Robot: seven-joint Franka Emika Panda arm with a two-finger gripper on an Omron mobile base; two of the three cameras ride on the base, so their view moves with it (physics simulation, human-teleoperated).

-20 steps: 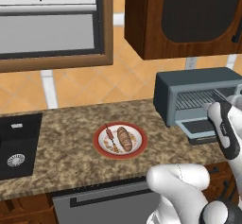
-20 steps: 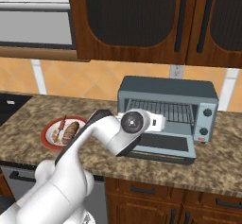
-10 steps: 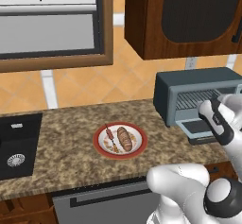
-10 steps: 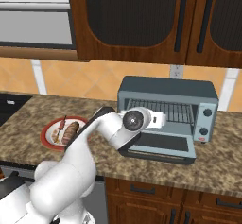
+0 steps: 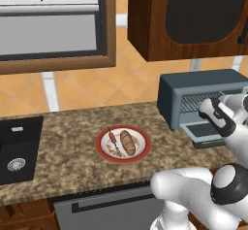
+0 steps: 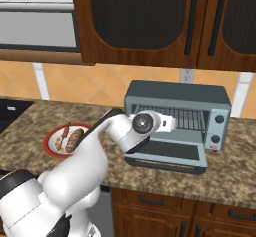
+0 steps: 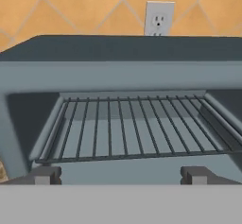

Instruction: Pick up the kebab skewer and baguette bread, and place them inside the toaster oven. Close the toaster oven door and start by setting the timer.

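Home kitchen, clearly rendered sim. Speckled granite counter point(image 5: 72, 146), dark wood upper cabinets point(image 6: 150, 21) with dark glass fronts, orange tile backsplash point(image 6: 100, 83) with wall outlet point(image 7: 158, 19). Black sink point(image 5: 17, 149) set into counter at left, window with blinds point(image 5: 48, 20) above it. Blue-grey toaster oven point(image 6: 177, 118) on counter, red-rimmed plate point(image 5: 121, 144) of food nearby, wood drawers point(image 6: 200, 213) below

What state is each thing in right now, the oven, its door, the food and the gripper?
toaster oven: wire rack bare
toaster oven door: dropped open
kebab skewer: lying on the plate
baguette bread: on the plate, beside the skewer
gripper: open, holding nothing, facing the oven
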